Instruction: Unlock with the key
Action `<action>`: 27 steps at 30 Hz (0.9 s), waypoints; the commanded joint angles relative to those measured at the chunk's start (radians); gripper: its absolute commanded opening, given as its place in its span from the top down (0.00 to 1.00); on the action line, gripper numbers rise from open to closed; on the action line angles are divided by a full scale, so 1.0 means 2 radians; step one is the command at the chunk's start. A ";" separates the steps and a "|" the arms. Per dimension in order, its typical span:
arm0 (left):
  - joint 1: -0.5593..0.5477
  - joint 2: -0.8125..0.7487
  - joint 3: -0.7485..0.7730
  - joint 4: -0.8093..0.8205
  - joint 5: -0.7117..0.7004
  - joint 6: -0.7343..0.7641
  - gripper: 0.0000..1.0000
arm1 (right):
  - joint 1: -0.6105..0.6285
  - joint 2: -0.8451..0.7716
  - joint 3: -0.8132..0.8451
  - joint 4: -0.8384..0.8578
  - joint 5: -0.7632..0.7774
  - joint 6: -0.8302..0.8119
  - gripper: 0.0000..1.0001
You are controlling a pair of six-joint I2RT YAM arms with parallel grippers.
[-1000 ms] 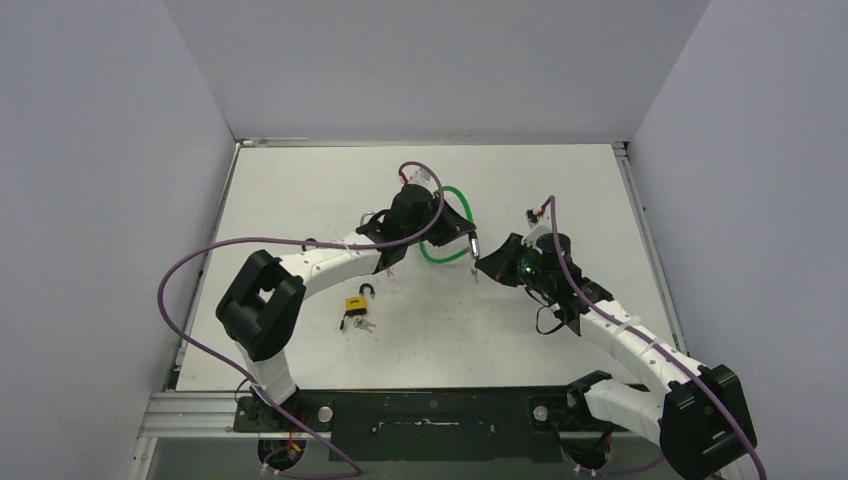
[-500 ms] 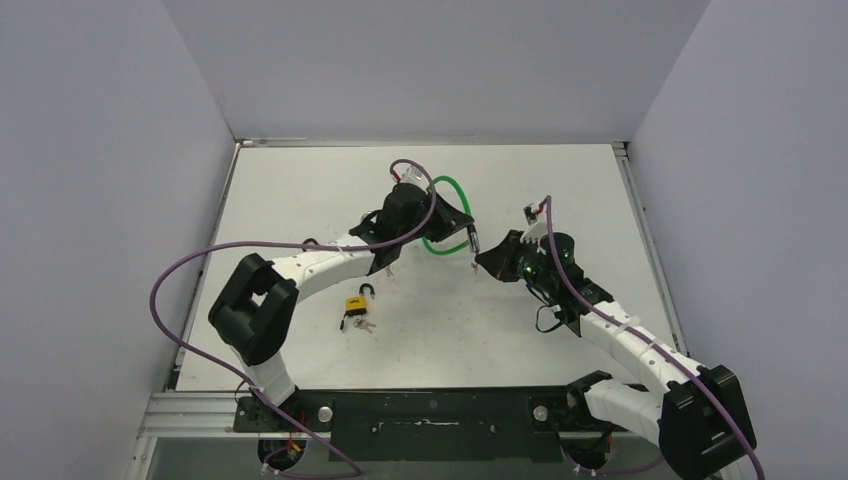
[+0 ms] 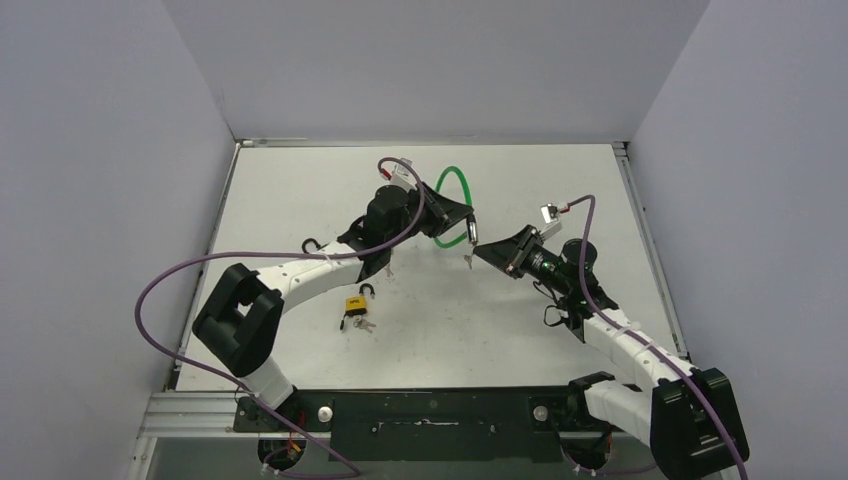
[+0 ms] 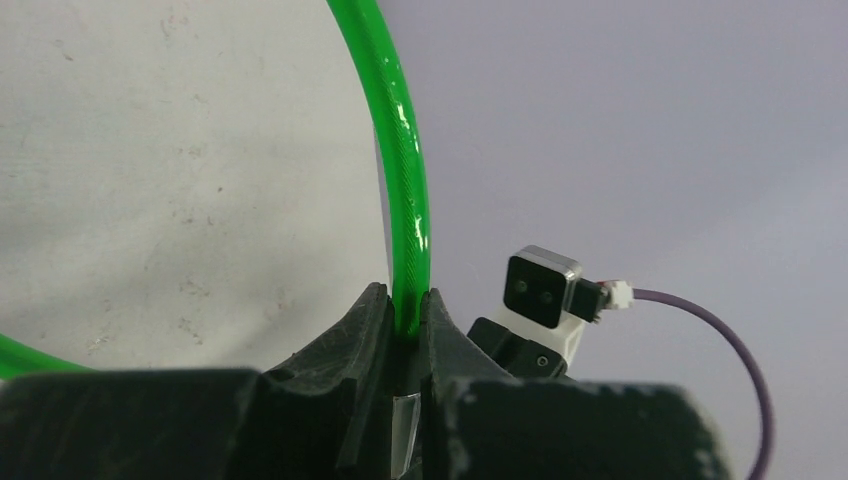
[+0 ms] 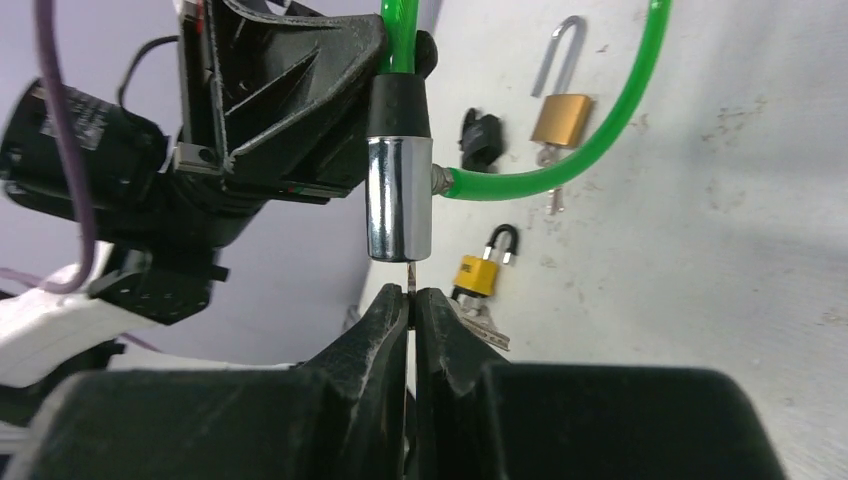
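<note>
A green cable lock (image 3: 452,188) hangs lifted off the table, its loop nearly upright. My left gripper (image 3: 452,214) is shut on the green cable (image 4: 402,160), which rises from between the fingertips (image 4: 405,305). The lock's chrome cylinder (image 5: 398,205) hangs from a black collar just beside the left gripper. My right gripper (image 5: 410,298) is shut on a thin key (image 5: 409,283), and the blade reaches up to the cylinder's lower end face. From above, the right gripper (image 3: 482,254) sits just below and to the right of the cylinder (image 3: 472,232).
A yellow padlock (image 3: 357,303) with keys (image 3: 364,324) lies on the table in front of the left arm. A brass padlock (image 5: 560,115) with its shackle raised and a small black piece (image 5: 480,135) lie to the left of the loop. White walls close the table's left, back and right.
The left arm has lifted the cable lock up and back, tipping the loop more upright. The right gripper followed it with the key, and its wrist has turned.
</note>
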 commanded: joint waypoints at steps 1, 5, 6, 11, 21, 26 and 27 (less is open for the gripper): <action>-0.014 -0.039 -0.011 0.085 0.097 -0.045 1.00 | -0.021 0.001 -0.024 0.188 -0.016 0.116 1.00; -0.013 -0.046 -0.015 0.095 0.100 -0.056 1.00 | -0.029 0.002 -0.037 0.234 -0.023 0.143 1.00; -0.011 -0.047 -0.019 0.104 0.100 -0.061 1.00 | -0.031 0.004 -0.044 0.256 -0.025 0.158 1.00; -0.009 -0.045 -0.038 0.175 0.114 -0.107 1.00 | -0.036 0.030 -0.061 0.364 -0.031 0.238 1.00; -0.011 -0.001 -0.037 0.315 0.143 -0.212 1.00 | -0.036 0.079 -0.057 0.517 -0.028 0.351 1.00; -0.011 0.010 -0.040 0.368 0.145 -0.257 1.00 | -0.037 0.109 -0.059 0.610 -0.017 0.407 1.00; -0.011 0.011 -0.041 0.377 0.143 -0.263 1.00 | -0.037 0.117 -0.059 0.628 -0.015 0.419 1.00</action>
